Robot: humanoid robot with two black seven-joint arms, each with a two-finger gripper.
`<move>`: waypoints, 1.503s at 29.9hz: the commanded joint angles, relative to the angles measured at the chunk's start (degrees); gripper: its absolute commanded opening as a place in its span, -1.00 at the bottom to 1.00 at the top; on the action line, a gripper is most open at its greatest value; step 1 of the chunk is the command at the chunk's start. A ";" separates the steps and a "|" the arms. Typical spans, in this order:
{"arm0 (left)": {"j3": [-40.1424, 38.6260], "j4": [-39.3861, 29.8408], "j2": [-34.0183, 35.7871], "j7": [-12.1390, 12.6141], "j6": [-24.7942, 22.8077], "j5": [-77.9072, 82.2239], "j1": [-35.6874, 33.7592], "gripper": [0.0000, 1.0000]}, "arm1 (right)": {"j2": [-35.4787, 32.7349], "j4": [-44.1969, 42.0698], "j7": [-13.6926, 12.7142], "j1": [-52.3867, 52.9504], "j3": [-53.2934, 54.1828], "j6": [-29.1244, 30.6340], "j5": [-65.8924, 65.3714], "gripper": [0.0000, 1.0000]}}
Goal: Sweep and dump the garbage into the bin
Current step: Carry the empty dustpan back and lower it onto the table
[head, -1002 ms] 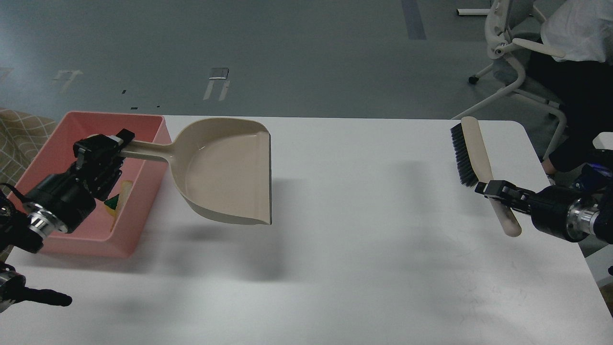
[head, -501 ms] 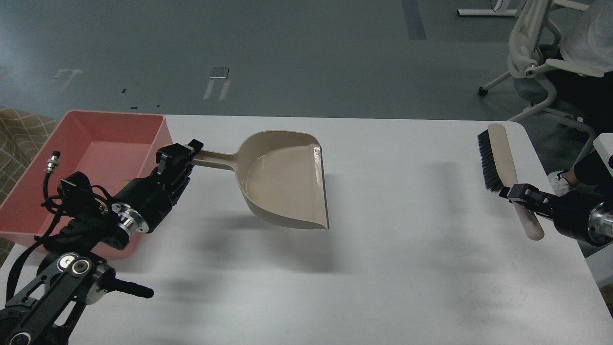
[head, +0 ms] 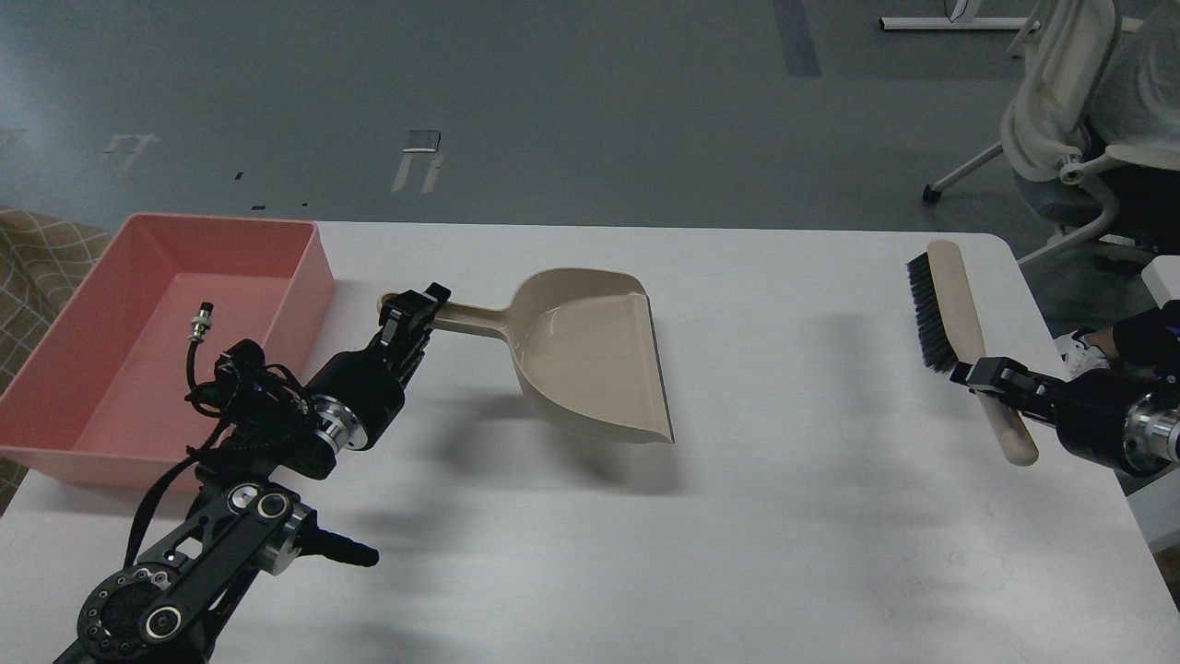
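Observation:
The salmon-pink bin (head: 111, 369) stands at the table's left edge. No garbage shows in it; my left arm covers part of its near side. My left gripper (head: 412, 318) is shut on the handle of the beige dustpan (head: 590, 355). It holds the empty pan just above the table, right of the bin, mouth facing right. My right gripper (head: 985, 378) is shut on the handle of the beige black-bristled brush (head: 945, 309). It holds the brush over the table's right edge, bristles facing left.
The white table (head: 784, 516) spans the view. A white office chair (head: 1060, 120) with a seated person is beyond the far right corner. A patterned beige cloth (head: 37, 258) lies left of the bin.
My left gripper carried the dustpan right, away from over the bin, and lower toward the table middle. The brush in my right gripper shifted slightly right. The chair at back rolled right.

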 commanded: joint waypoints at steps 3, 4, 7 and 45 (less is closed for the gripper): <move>1.49 0.27 -0.30 -0.14 0.16 0.38 -0.02 -0.92 | 0.35 0.43 -0.10 -0.08 -0.20 0.00 0.03 -1.00; 1.49 0.27 -0.39 -0.23 0.34 0.73 -0.02 -0.92 | 0.35 0.52 -0.01 0.01 -0.20 0.00 0.03 -1.00; 1.93 0.62 -2.31 -0.58 1.22 3.79 0.07 -0.83 | 0.35 0.52 -0.01 -0.08 -0.11 0.00 -0.06 -1.00; 4.13 6.51 -2.68 -3.31 3.24 7.76 -1.42 0.22 | 0.70 1.75 -0.10 -0.52 0.07 0.00 0.03 -1.00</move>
